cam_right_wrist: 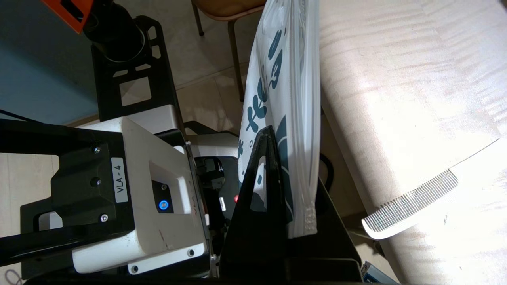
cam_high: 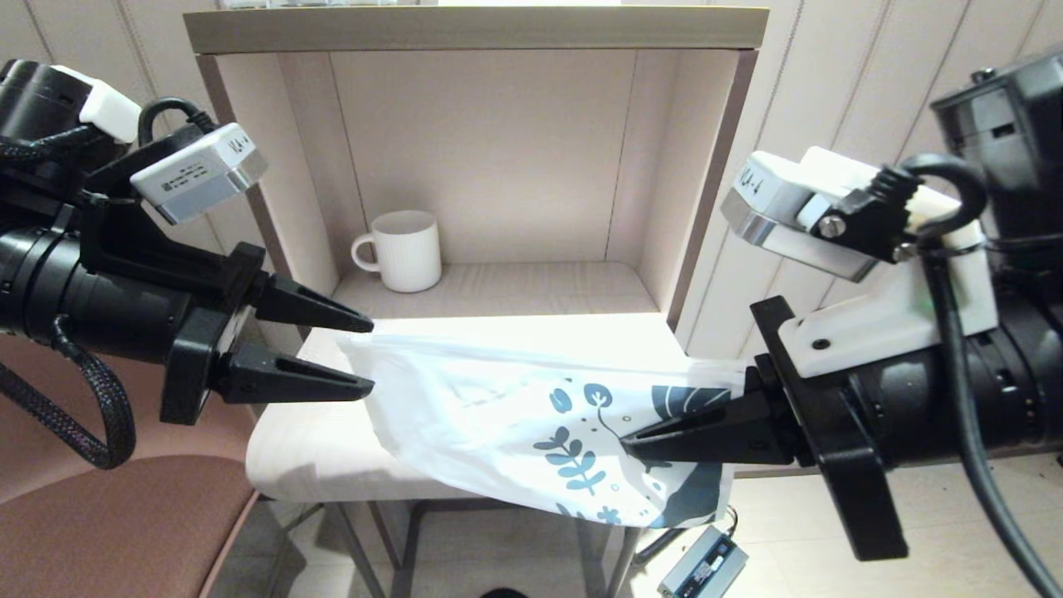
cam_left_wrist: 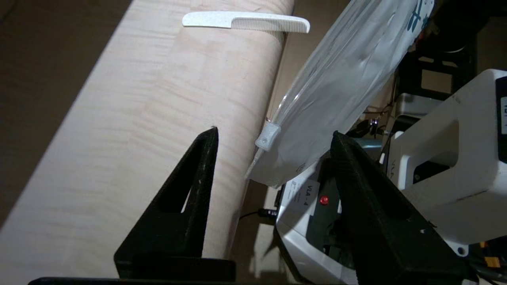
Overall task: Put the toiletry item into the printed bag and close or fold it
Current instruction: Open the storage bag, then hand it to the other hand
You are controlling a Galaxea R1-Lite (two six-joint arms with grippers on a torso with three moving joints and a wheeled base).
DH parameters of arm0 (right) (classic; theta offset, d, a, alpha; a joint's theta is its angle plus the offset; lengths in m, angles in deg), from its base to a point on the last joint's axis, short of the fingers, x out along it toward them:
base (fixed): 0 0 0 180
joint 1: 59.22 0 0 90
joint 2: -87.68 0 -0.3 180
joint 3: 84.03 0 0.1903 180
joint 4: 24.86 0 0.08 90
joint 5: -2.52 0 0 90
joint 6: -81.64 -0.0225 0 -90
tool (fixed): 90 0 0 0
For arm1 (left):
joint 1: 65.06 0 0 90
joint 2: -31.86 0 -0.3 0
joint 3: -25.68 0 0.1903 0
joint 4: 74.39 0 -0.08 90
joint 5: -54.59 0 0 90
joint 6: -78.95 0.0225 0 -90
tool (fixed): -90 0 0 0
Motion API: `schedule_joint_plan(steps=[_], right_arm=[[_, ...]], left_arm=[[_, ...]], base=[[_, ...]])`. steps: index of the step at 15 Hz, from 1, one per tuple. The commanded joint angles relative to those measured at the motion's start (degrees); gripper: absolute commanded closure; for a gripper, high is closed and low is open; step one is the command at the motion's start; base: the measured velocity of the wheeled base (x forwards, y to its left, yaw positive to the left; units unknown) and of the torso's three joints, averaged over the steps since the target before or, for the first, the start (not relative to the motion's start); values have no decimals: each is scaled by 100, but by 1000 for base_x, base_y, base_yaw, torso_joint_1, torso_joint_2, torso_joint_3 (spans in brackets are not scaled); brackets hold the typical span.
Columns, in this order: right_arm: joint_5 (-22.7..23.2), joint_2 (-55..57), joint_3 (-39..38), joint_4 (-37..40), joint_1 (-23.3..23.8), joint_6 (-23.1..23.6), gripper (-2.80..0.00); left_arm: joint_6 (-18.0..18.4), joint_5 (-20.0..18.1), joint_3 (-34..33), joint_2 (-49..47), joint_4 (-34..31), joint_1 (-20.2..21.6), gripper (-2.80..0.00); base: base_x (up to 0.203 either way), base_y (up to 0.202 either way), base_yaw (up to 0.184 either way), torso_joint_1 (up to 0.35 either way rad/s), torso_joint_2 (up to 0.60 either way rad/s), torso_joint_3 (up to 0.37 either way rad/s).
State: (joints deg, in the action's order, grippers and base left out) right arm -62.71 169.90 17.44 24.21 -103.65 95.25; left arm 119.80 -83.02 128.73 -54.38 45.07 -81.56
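Observation:
The printed bag (cam_high: 465,415) hangs in the air over the table's front edge, its blue leaf-print end to the right. My right gripper (cam_high: 631,444) is shut on that printed end (cam_right_wrist: 285,79). My left gripper (cam_high: 369,353) stands open at the bag's plain white end, and the zip slider (cam_left_wrist: 268,136) sits between its spread fingers without being pinched. The white comb (cam_left_wrist: 245,21) lies on the table with its toothed end (cam_right_wrist: 412,206) sticking out past the front edge. The head view does not show it, as the bag covers that spot.
A white ribbed mug (cam_high: 403,249) stands at the back left inside the open shelf box (cam_high: 473,25). The pale wooden table (cam_high: 315,448) lies below the bag. A brown chair seat (cam_high: 108,531) is at the lower left; a small device (cam_high: 706,565) lies on the floor.

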Motion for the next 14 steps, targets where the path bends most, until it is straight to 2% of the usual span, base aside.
schedule_joint_plan(steps=[1,4,6,7,14], right_arm=[[19,14,-6,13,-13,24,0],[28,-4,41,13,-25,18,0],[28,-6,56,13,-39,18,0],[37,-4,64,13,-39,18,0],[195,40,56,13,-48,9,0]], left_arm=[[27,-38,-192,59,-5,20,-280],[28,-52,-769,137,282,72,-280],[-10,-333,-1041,159,708,130,-280],[-48,-431,-1043,143,745,148,-280],[-86,-476,-823,46,755,131,-280]], base=[[0,0,0,0,0,0],[0,0,0,0,0,0],[0,0,0,0,0,0],[0,0,0,0,0,0],[0,0,0,0,0,0]])
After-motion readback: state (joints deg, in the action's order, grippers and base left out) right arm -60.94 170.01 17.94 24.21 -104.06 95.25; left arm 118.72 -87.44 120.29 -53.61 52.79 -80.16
